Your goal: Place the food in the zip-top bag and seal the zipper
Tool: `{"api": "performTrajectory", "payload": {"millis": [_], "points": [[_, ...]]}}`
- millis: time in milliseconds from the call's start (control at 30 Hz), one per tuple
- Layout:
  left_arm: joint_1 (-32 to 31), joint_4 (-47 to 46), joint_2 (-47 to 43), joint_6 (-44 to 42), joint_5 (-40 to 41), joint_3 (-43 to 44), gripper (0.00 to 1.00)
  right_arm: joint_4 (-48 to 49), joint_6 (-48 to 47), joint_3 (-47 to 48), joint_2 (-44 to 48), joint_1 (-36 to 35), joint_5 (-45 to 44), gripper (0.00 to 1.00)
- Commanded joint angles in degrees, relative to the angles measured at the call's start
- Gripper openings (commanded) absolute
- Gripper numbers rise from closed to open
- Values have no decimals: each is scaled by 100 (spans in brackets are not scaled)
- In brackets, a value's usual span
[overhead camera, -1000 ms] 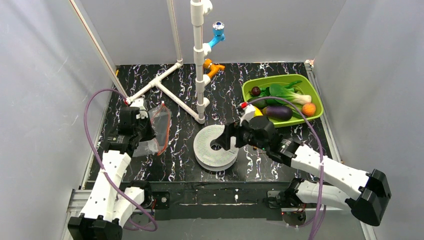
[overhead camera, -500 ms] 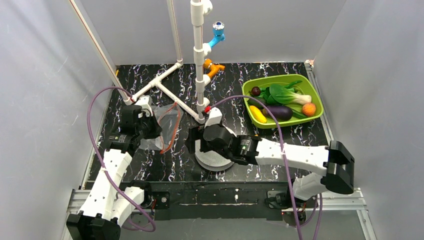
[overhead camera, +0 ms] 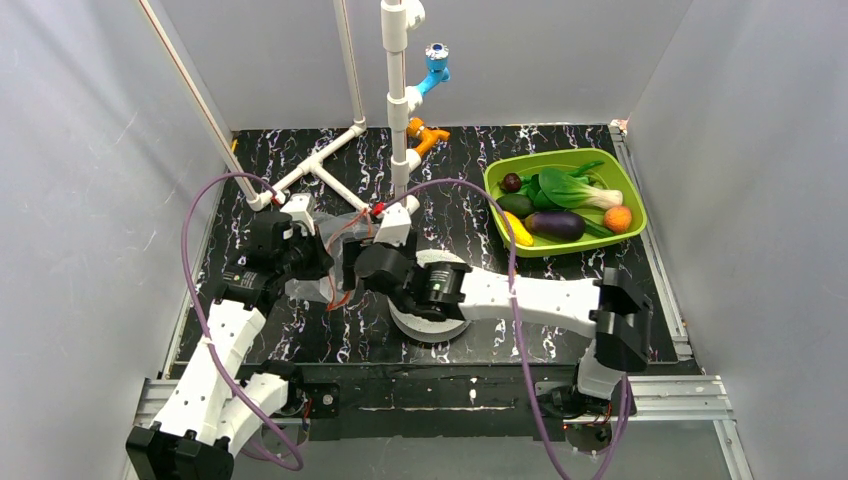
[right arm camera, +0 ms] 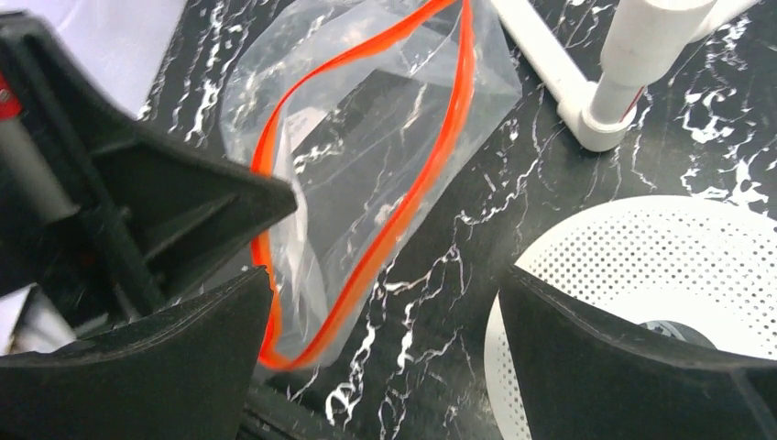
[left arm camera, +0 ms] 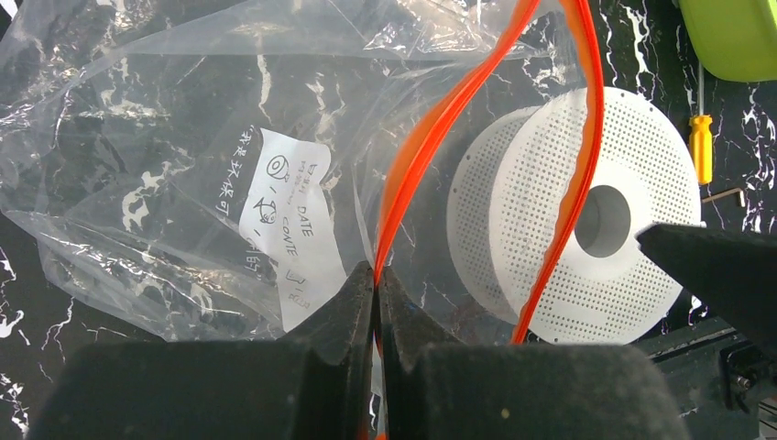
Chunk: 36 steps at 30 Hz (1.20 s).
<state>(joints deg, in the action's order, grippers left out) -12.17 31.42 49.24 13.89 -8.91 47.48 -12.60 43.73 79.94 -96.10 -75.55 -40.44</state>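
Two arms are converging. The left gripper [left arm camera: 376, 275] is pinching the thin orange-red zipper [left arm camera: 431, 119] of the floppy clear plastic zip-top bag [left arm camera: 165, 110], whose mouth is gaping open just ahead of its tips. The right gripper [right arm camera: 385, 284], reaching across, is hovering with fingers spread wide, the bag's mouth just beyond them.

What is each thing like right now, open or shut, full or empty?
zip-top bag: empty, mouth gaping open.
zipper: unsealed, its two strips apart.
left claw: shut on the zipper.
right claw: open, holding nothing.
food: all lying in the green tray, none in the bag.
green tray: holding the food.
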Motion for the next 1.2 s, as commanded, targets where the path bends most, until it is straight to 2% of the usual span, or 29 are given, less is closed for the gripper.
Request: {"api": "performTrajectory", "payload": {"millis": [0, 67, 167, 267, 367, 467, 533, 567, 633, 667, 733, 867, 967, 1167], "points": [[-45, -22, -177, -72, 8, -43, 0, -762, 264, 1127, -718, -12, -1000, 100], [-70, -12, -200, -71, 107, -48, 0, -1708, 645, 1817, -1155, -12, -1326, 100], [-98, 23, -190, -71, 217, -41, 0, -2493, 801, 2458, -1592, -12, -1491, 90], [-108, 29, -169, -71, 238, -33, 0, -2638, 773, 2521, -1703, -12, -1486, 70], [-118, 56, -160, -67, 293, -22, 0, -2512, 633, 2337, -1639, -29, -1503, 57], [-116, 61, -137, -54, 373, -19, 0, -2412, 456, 2227, -1524, -35, -1440, 26], [-119, 74, -107, -43, 403, -10, 0, -2082, 200, 2005, -1369, -40, -1312, 8], [-119, 76, -94, -30, 419, -5, 0, -1815, 7, 1861, -1276, -42, -1231, 2], [-118, 100, -41, -21, 465, 12, 0, -1373, -324, 1587, -1082, -54, -1043, 1], [-119, 136, 5, -29, 479, 34, 4, -1123, -499, 1432, -976, -57, -880, 1], [-117, 186, 98, -35, 472, 75, 18, -540, -812, 1082, -756, -63, -496, 1], [-119, 201, 210, -57, 401, 89, 34, 178, -1041, 616, -432, -68, 140, 1], [-117, 215, 241, -74, 378, 95, 38, 328, -1077, 504, -353, -72, 324, 1], [-115, 235, 211, -71, 476, 111, 37, 233, -1160, 540, -413, -72, 524, 1]]}}
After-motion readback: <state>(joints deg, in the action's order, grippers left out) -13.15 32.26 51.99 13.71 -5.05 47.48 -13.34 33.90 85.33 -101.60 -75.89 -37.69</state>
